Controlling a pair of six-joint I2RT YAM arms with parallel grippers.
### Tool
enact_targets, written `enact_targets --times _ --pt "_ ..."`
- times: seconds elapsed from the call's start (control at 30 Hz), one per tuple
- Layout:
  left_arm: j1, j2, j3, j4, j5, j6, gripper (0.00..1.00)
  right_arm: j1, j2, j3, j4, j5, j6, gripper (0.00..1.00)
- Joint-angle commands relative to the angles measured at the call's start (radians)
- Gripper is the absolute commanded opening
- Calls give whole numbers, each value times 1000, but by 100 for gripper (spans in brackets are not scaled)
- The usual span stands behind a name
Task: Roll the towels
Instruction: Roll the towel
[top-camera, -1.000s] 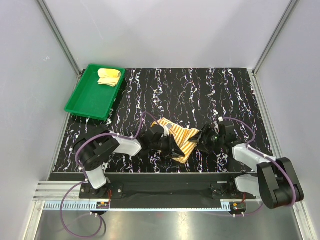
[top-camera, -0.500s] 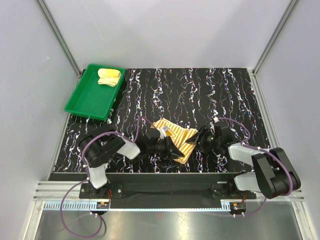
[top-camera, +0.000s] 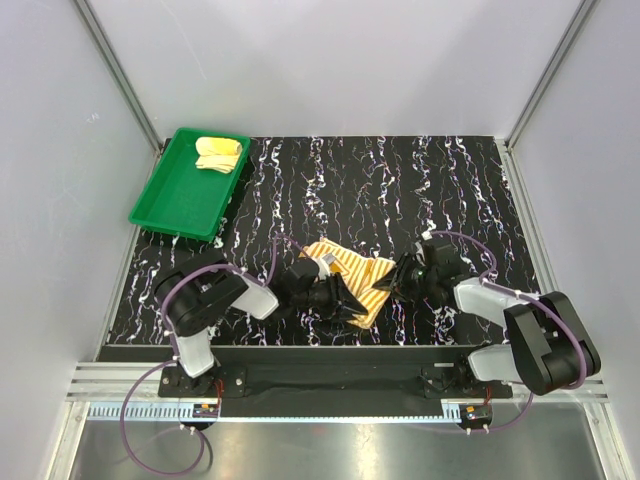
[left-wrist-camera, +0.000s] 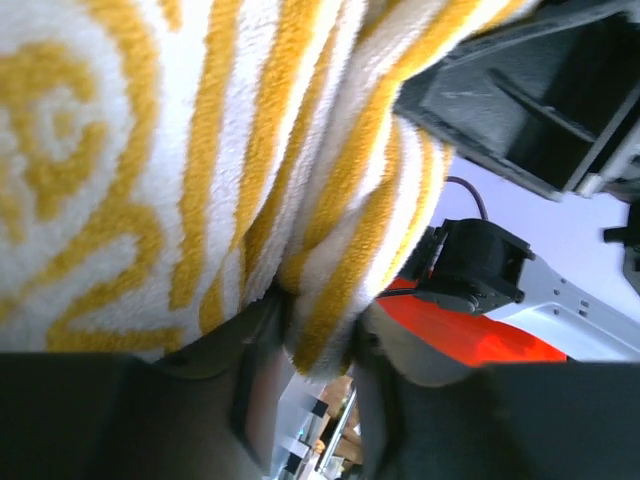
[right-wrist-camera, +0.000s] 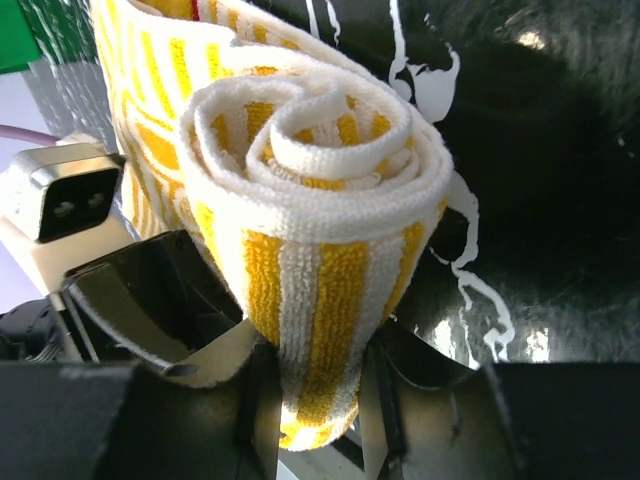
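Pale yellow towel (top-camera: 218, 153): loosely bunched, lying inside the green tray (top-camera: 172, 200) at its far end. Striped towel (top-camera: 352, 272), orange and cream: partly rolled, spiral end showing, well apart from the tray, to its near right.

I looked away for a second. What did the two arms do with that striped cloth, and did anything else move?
The right gripper closed onto the rolled end of the striped towel and edged toward the left gripper. The left gripper drew back slightly toward its own side, cloth still between its fingers. The green tray and the yellow towel in it stayed put.
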Motion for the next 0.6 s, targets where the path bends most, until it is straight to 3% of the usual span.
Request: enact_targets --times 0.0,0.13,0.3,0.43,0.57 --pt "3 -89 30 -178 -27 105 38 10 -25 88 -169 52 -78 36" --pt "3 -195 71 -420 -98 239 47 10 -17 182 -326 81 -148 36" --pt "-1 -288 168 -691 -225 389 52 26 20 257 -438 107 -203 35" --pt "-37 -370 271 -948 -435 539 54 52 55 322 -512 140 -242 35" --pt "-165 -413 369 -1053 -651 668 61 73 101 354 -558 147 -260 35"
